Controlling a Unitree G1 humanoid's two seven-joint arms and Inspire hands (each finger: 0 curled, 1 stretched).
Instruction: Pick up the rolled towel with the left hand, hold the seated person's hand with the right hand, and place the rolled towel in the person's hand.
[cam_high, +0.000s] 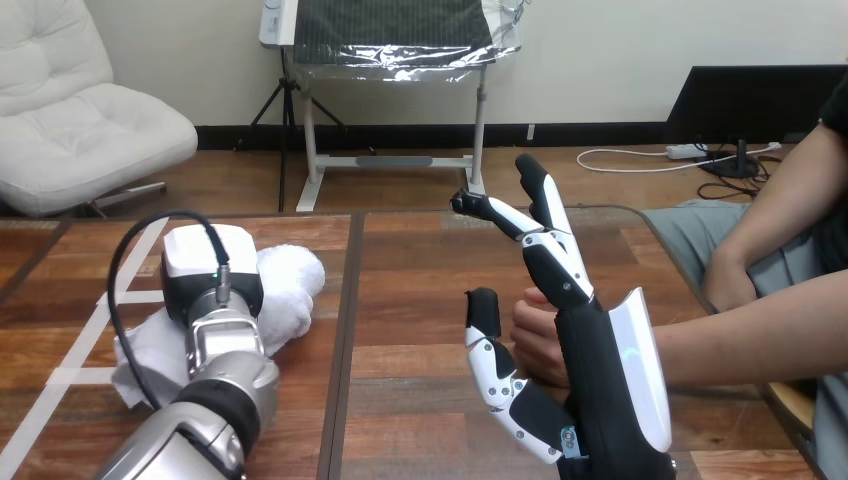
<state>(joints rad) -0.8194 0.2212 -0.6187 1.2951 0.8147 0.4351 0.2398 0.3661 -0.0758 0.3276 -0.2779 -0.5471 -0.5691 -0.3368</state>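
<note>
The rolled towel (292, 285) lies on the wooden table (420, 270) on the left half of the view, towards 9 o'clock from the table's middle, white and bunched, with part of it spreading out towards 7 o'clock under the robot's arm. The left hand (200, 255) sits directly on top of the towel, its white back facing up and its silver forearm (225, 365) running back to 6 o'clock; its underside is hidden against the cloth, so I cannot tell whether it grips the towel or only rests on it. Well apart, right of the table's middle seam, the right hand (600, 380) stands upright on its edge, spread: its fingers (548, 240) point up towards 11 o'clock, one of them bent over towards 10 o'clock, and its thumb (488, 345) stands apart at 9 o'clock from the palm. The person's hand (540, 340) comes in from 3 o'clock and is tucked between that thumb and the palm, touching the palm, loosely curled and holding nothing; nothing of the robot's right hand is curled round it
</note>
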